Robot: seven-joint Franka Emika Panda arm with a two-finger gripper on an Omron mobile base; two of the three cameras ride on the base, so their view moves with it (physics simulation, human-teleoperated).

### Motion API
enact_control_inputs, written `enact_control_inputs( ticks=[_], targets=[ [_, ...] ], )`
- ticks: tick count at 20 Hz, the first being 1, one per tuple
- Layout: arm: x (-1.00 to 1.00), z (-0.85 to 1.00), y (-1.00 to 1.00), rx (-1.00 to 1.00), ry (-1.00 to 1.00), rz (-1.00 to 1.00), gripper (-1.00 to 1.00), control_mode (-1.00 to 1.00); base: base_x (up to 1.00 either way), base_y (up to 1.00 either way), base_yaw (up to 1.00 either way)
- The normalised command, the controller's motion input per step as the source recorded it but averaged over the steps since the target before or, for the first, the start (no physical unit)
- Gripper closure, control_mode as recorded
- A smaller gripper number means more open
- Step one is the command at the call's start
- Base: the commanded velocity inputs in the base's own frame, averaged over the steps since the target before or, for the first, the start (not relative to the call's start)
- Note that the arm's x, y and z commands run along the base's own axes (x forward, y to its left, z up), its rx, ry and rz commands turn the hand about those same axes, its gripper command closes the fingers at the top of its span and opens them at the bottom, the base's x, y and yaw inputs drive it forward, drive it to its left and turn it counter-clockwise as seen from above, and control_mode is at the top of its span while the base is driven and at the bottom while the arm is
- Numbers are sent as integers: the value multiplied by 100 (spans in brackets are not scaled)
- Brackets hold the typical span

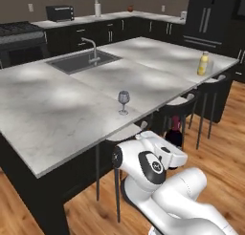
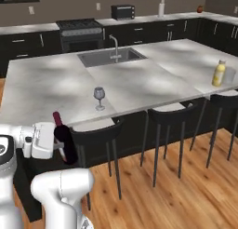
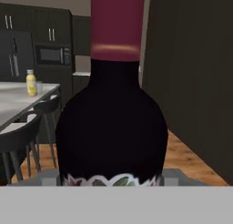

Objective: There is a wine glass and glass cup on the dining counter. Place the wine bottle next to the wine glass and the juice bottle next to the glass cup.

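The pincer (image 2: 59, 140) grips the small dark glass wine bottle with the dark red capped neck (image 2: 63, 142), holding it up beside the black stools, higher than the top of the white grey-veined marble table (image 1: 57, 110). The likely trouble is the setting down: coming down too close to the edge could knock the bottle against the marble or a stool back. The small clear stemmed wine glass (image 1: 124, 101) stands near that edge and could be tipped. The pale yellow white-capped juice bottle (image 1: 204, 63) waits far along the table.
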Motion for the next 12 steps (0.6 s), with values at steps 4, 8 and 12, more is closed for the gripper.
enact_control_inputs(
  ticks=[4, 8, 12],
  targets=[
    [0, 0, 0, 0, 0, 0, 100, 100, 69, -17, 16],
    [0, 0, 0, 0, 0, 0, 100, 100, 68, -16, 14],
    [0, 0, 0, 0, 0, 0, 100, 100, 68, -15, 16]
  ],
)
